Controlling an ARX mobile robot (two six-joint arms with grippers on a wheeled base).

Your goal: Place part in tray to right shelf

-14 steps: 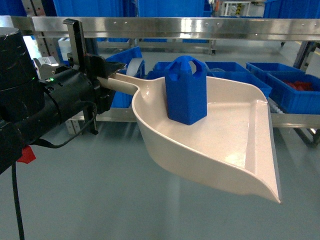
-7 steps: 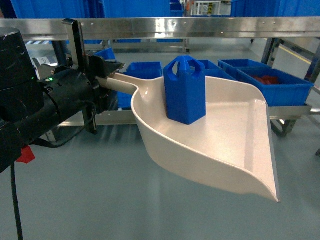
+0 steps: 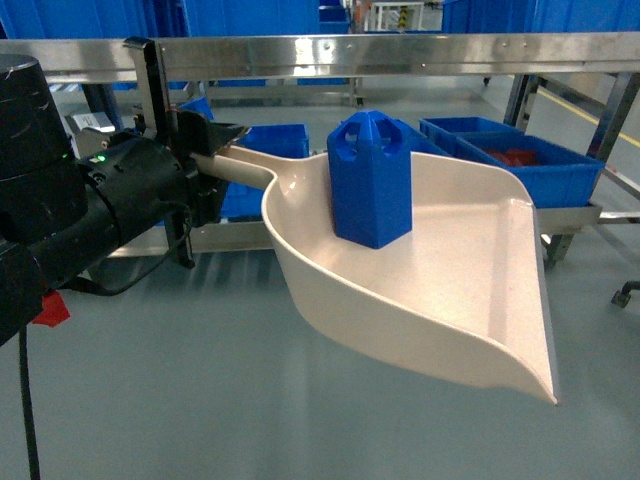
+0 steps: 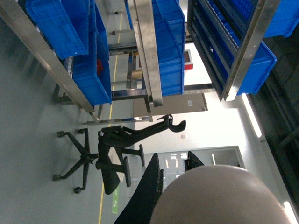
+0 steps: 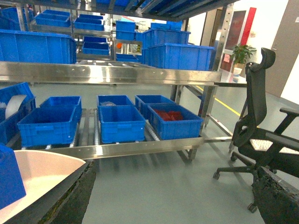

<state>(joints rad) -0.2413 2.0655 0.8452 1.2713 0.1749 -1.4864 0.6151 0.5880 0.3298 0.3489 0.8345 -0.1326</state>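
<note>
Standing behind the tray (image 3: pixel 440 290): steel shelf (image 3: pixel 400 52), blue crates (image 5: pixel 122 122), office chair (image 5: pixel 266 135). Part (image 3: pixel 370 180), bright-blue arch-topped block, upright in tray. Left gripper (image 3: pixel 205 150) clamps tray's handle; right gripper's open and empty.

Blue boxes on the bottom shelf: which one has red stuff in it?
The blue crate at the far right end of the bottom row, nearest the black office chair. It holds red things; the other crates beside it show none.

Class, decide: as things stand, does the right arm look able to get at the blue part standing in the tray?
Probably yes: the part stands upright in the open tray, nothing covering it, and the right wrist view shows it close by.
</note>
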